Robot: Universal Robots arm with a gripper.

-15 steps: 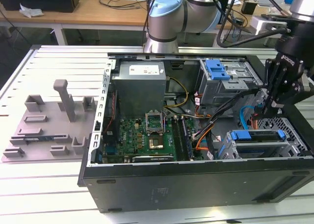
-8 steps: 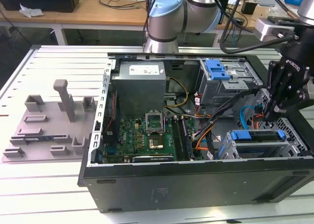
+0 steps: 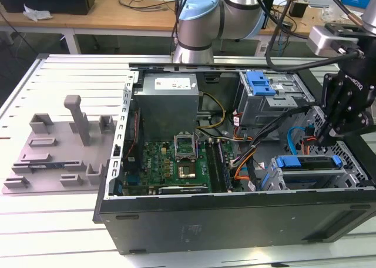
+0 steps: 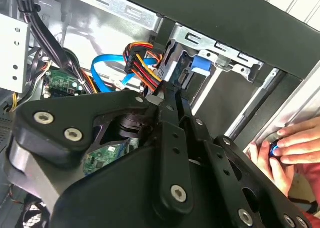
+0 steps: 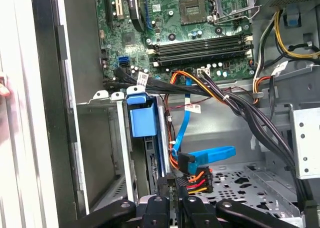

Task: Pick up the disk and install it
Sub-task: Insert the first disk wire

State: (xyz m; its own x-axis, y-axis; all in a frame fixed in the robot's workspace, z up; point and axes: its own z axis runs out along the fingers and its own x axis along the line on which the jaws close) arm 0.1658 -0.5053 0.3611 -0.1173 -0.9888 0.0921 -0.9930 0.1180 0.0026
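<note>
The disk (image 3: 305, 162), silver with a blue bracket, sits in the drive cage at the front corner of the open computer case, on the exterior view's right. In the first wrist view the disk (image 5: 143, 119) stands on edge in the cage, and its edge runs down between my fingers. My gripper (image 3: 326, 140) reaches into the case at the disk's inner end. Its black fingers (image 5: 156, 209) stand close together on the disk's edge, beside the orange and red cable plug (image 5: 192, 175). In the second wrist view my gripper (image 4: 170, 90) meets the disk (image 4: 187, 68) by the same plug.
A person's hands hold a small blue thing beyond the case's outer wall near the cage. A blue latch piece (image 3: 260, 83) tops the upper bay. Cables (image 5: 240, 108) cross between motherboard (image 3: 176, 162) and cage. A grey fixture plate (image 3: 59, 156) lies on the exterior view's left.
</note>
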